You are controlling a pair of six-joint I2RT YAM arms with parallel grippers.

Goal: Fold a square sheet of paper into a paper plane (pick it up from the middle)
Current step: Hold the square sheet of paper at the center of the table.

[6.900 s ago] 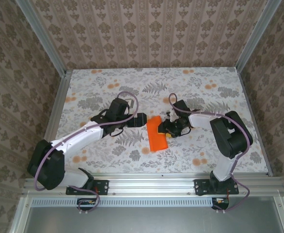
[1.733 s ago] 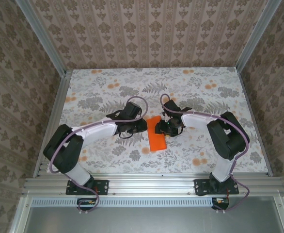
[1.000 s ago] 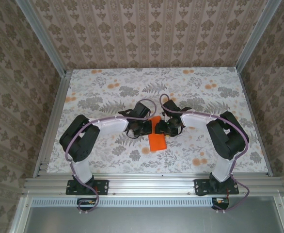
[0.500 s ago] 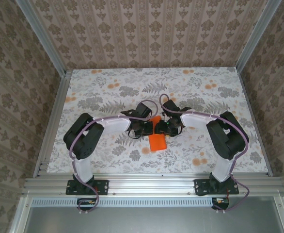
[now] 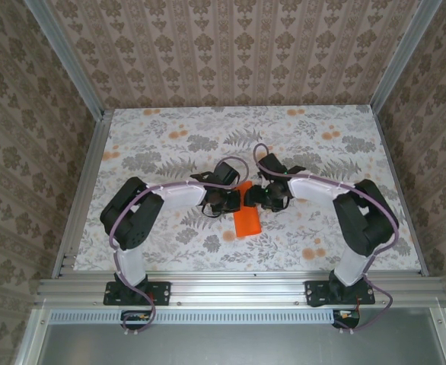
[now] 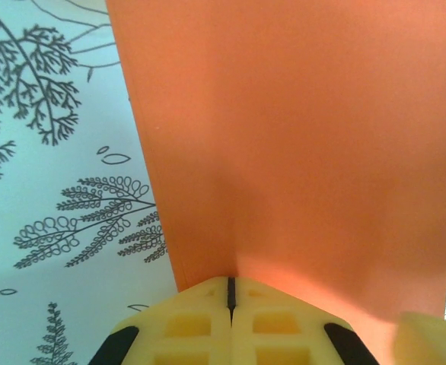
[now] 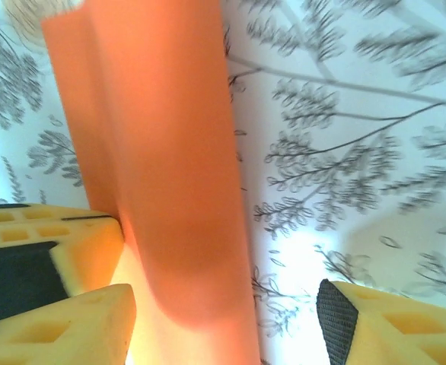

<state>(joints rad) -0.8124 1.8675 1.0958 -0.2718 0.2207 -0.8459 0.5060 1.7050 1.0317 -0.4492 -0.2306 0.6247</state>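
The square sheet of paper (image 5: 246, 219) is folded into a narrow bright orange strip lying flat on the floral table, near the middle. My left gripper (image 5: 234, 200) is shut, and its yellow tips (image 6: 230, 293) touch the strip's far left edge. The orange paper (image 6: 299, 137) stretches away in front of those tips. My right gripper (image 5: 255, 199) is at the strip's far right side, facing the left one. It is open (image 7: 223, 323), and the paper (image 7: 170, 152) lies on the table between its fingers, close to the left finger (image 7: 63, 327). Nothing is pinched.
The two wrists nearly meet over the far end of the strip. The left gripper's yellow fingers (image 7: 48, 239) show beside the paper in the right wrist view. Aluminium frame rails (image 5: 230, 285) run along the near edge, and patterned walls close off the other sides.
My right gripper's jaws have spread wider and its arm has eased back to the right. The left gripper stays shut at the paper's edge. The strip has not moved.
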